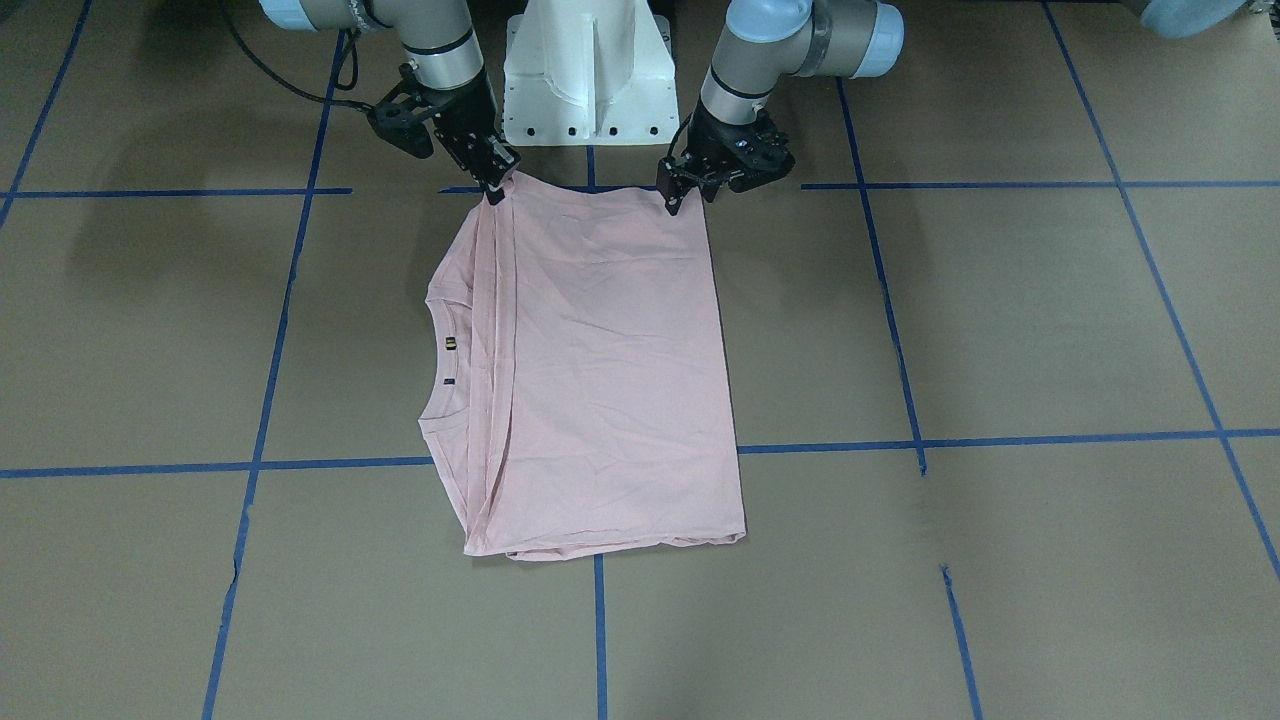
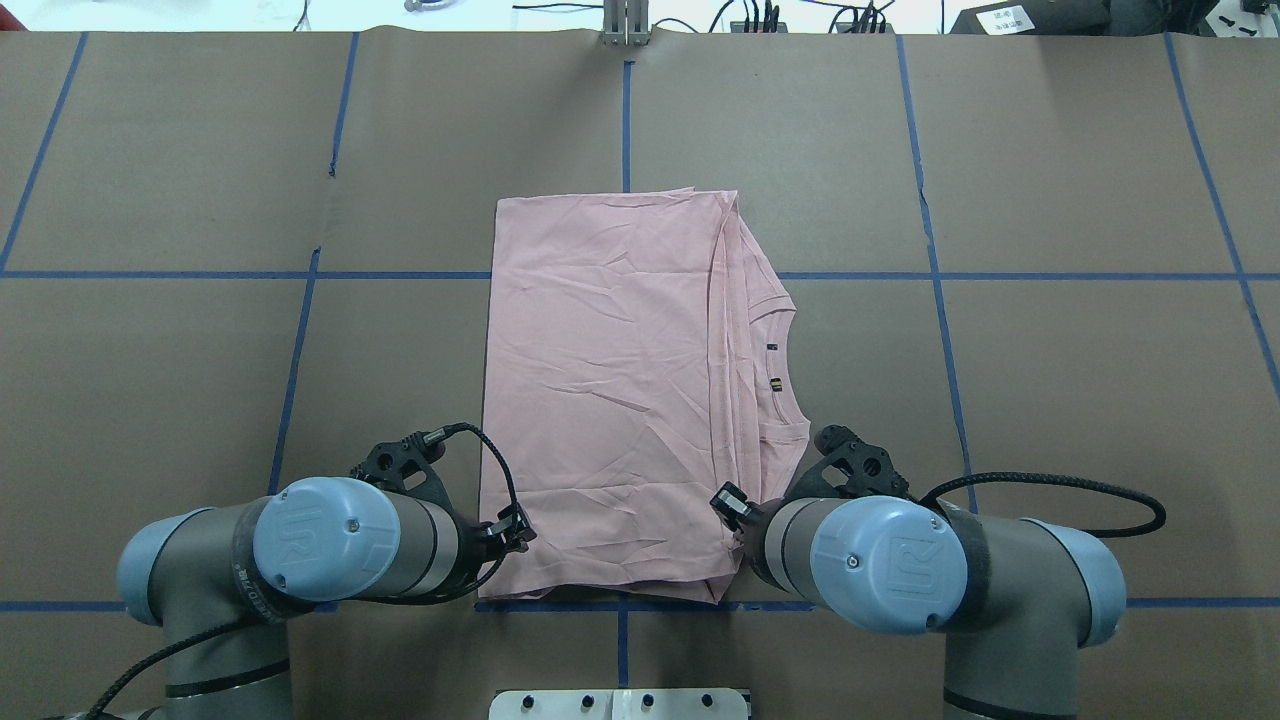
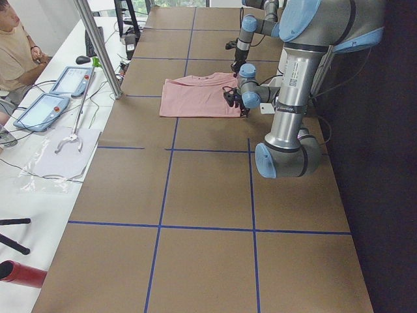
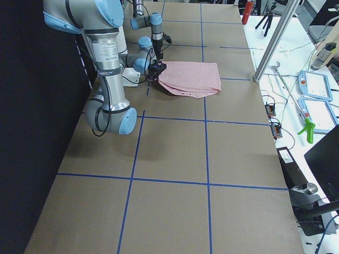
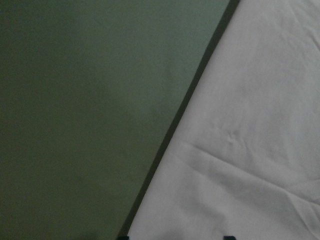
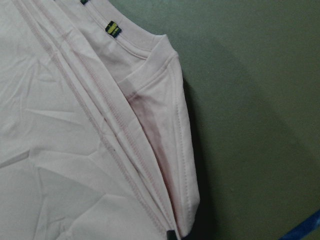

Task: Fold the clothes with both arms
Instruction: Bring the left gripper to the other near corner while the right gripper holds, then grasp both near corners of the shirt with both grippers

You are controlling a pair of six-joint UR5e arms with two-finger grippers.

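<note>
The pale pink T-shirt [image 1: 600, 370] lies folded flat on the brown table, collar and yellow neck label [image 1: 450, 345] toward the robot's right; its printed side is hidden. My right gripper [image 1: 497, 190] is shut on the shirt's near corner on the collar side; the right wrist view shows the layered hems [image 6: 150, 150] running into its closed tip. My left gripper [image 1: 690, 198] is open over the shirt's other near corner, a finger on each side of the edge [image 5: 170, 140]. In the overhead view the shirt [image 2: 600, 380] lies between the left gripper [image 2: 510, 535] and the right gripper [image 2: 735, 510].
The white pedestal base [image 1: 590, 80] stands just behind the shirt's near edge. Blue tape lines [image 1: 1000, 440] grid the brown table. A metal post [image 3: 98, 45], tablets [image 3: 39, 111] and a seated person [image 3: 13, 52] are beyond the table's far side.
</note>
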